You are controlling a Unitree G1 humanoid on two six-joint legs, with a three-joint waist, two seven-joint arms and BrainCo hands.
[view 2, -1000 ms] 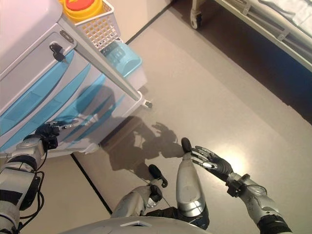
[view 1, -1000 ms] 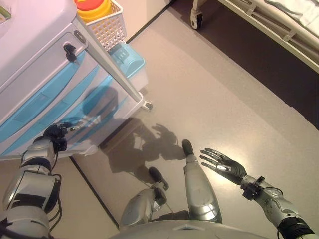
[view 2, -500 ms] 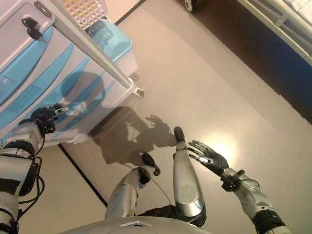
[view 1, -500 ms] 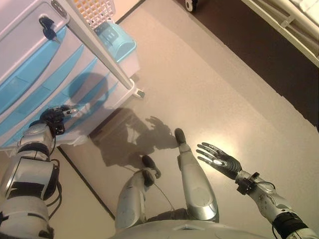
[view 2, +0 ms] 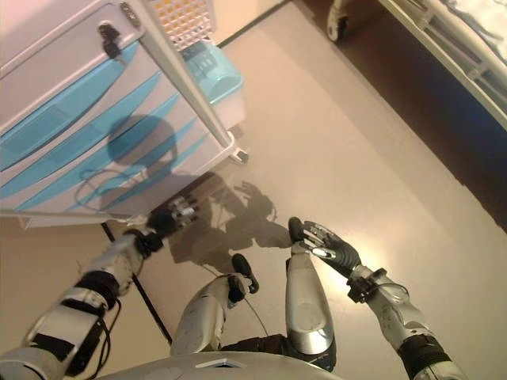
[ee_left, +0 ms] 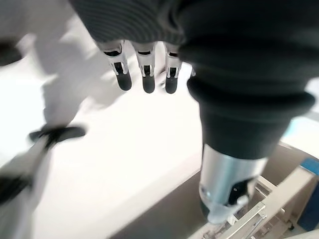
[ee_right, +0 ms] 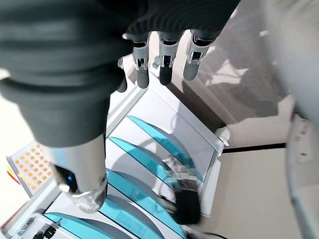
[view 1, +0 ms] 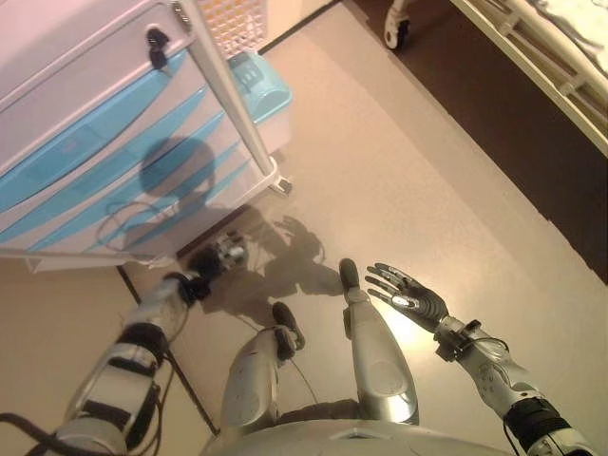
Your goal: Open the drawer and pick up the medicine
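The white cart (view 1: pixel 57 57) with several blue drawer fronts (view 1: pixel 90 157) stands at the upper left, and every drawer looks shut. A small black key (view 1: pixel 155 44) sticks out of the lock by the top drawer. No medicine shows in any view. My left hand (view 1: pixel 215 258) hangs low in front of the cart's base, apart from it; in the left wrist view its fingers (ee_left: pixel 144 74) are straight over bare floor and hold nothing. My right hand (view 1: pixel 408 295) floats palm-inward at the lower right, open and empty, far from the cart.
A white mesh basket (view 1: pixel 231 19) and a light blue bin (view 1: pixel 263 80) hang on the cart's right side. A bed frame (view 1: pixel 532 71) with a castor (view 1: pixel 398 34) crosses the upper right over darker floor. Beige floor lies between.
My left hand has come off the lower drawer front and dropped down and to the right, away from the cart. The camera has shifted. The right hand has barely moved.
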